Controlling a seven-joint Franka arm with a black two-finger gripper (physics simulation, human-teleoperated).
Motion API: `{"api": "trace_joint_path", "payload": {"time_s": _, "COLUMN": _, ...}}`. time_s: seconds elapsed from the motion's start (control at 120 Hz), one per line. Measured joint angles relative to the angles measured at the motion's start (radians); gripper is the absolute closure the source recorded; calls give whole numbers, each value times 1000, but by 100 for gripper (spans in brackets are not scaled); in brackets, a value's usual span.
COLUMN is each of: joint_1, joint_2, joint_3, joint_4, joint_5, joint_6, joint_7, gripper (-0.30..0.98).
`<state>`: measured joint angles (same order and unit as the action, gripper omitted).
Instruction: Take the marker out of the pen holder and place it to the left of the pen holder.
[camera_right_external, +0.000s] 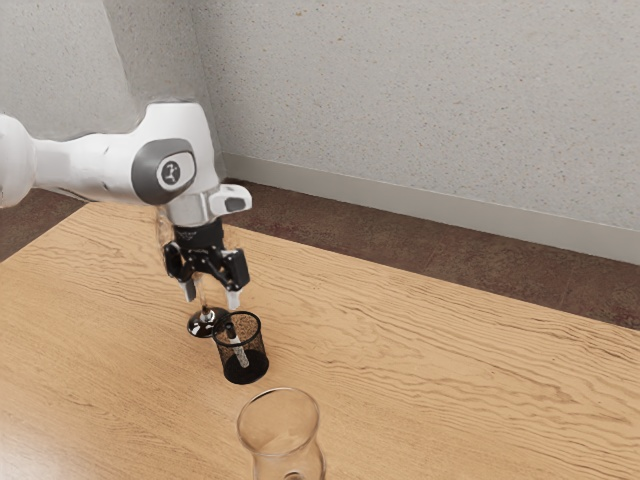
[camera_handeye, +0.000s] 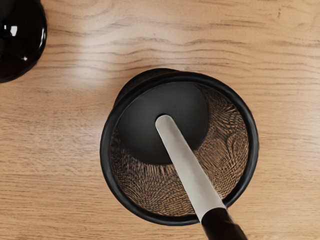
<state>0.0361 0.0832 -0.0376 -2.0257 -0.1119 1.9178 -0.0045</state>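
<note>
One marker (camera_handeye: 187, 165), inside the holder (camera_handeye: 104, 150), leaning. Light barrel end is down at the holder's dark floor, black end up top, crossing the rim. In ext. view that black end tips toward the view's left, i.e. the side w/ the shiny black disc (camera_right_external: 205, 325). So task's not done: marker's in the holder, not on the bench (camera_right_external: 420, 350).

Fingers (camera_right_external: 234, 298): released, spread apart, nothing btwn them, no contact w/ marker. Tips point down, approx. above the rim and toward ext. view's left of it. Can't tell exact clearance. Arm (camera_right_external: 90, 165) comes in from ext. view's left, hand end bent down over the bench.

Holder: black mesh cup, solid rim, upright on the bench. Wrist cam looks down into it; mesh wall + round dark floor both visible, marker running diagonally across the opening.

Other stuff: disc is the round foot of something w/ a thin clear stem, stem rises behind the fingers, upper part mostly hidden, can't ID for sure. Foot sits near the holder. Clear glass (camera_right_external: 280, 430) stands on the other side of the holder, nearer the ext. cam, lower part cut off by the frame edge. Bench is light wood grain. Speckled grey wall (camera_right_external: 430, 100) + dark reddish floor (camera_right_external: 420, 245) behind.
</note>
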Motion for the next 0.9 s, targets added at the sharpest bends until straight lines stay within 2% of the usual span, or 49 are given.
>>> {"api": "trace_joint_path", "payload": {"time_s": 0.2, "joint_1": -13, "joint_2": 18, "joint_3": -27, "joint_4": -82, "joint_5": -4, "joint_6": 120, "joint_7": -62, "gripper": 4}}
{"api": "trace_joint_path", "payload": {"time_s": 0.467, "joint_1": -17, "joint_2": 13, "joint_3": -42, "joint_4": -139, "joint_5": -5, "joint_6": 181, "joint_7": -119, "gripper": 6}}
{"api": "trace_joint_path", "payload": {"time_s": 0.692, "joint_1": -16, "joint_2": 5, "joint_3": -42, "joint_4": -141, "joint_5": -5, "joint_6": 193, "joint_7": -151, "gripper": 53}}
{"api": "trace_joint_path", "payload": {"time_s": 0.808, "joint_1": -16, "joint_2": 1, "joint_3": -42, "joint_4": -142, "joint_5": -5, "joint_6": 193, "joint_7": -163, "gripper": 66}}
{"api": "trace_joint_path", "payload": {"time_s": 0.9, "joint_1": -15, "joint_2": -8, "joint_3": -42, "joint_4": -142, "joint_5": -2, "joint_6": 190, "joint_7": -173, "gripper": 70}}
